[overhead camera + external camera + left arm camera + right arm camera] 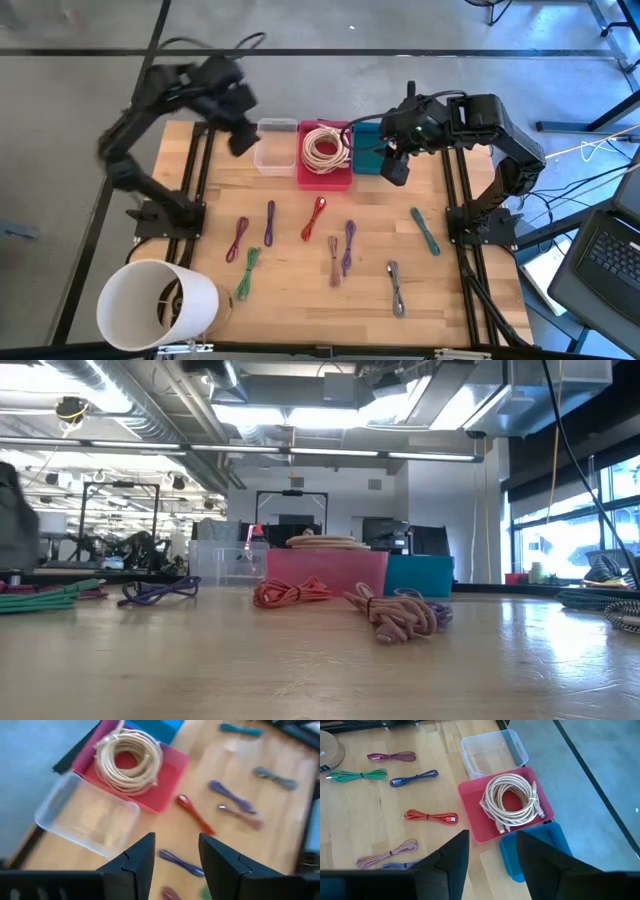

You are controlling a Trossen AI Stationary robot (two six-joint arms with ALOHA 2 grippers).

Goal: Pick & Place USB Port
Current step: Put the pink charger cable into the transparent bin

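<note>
Cream cable coil [324, 147] flat in red bin [325, 178], left hand [176, 862] and right hand [492, 854] both parted, empty.

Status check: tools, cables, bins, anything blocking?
Left tool open, empty, beside clear bin. Right tool open, empty, over blue bin. Cream cable coil in pink bin; red cable and others loose on table. Nothing blocking.

Left arm [190, 90] motion-blurred from above, white cylinder [155, 305] just above the bottom edge, laptop [610, 250] cut at right edge
</note>
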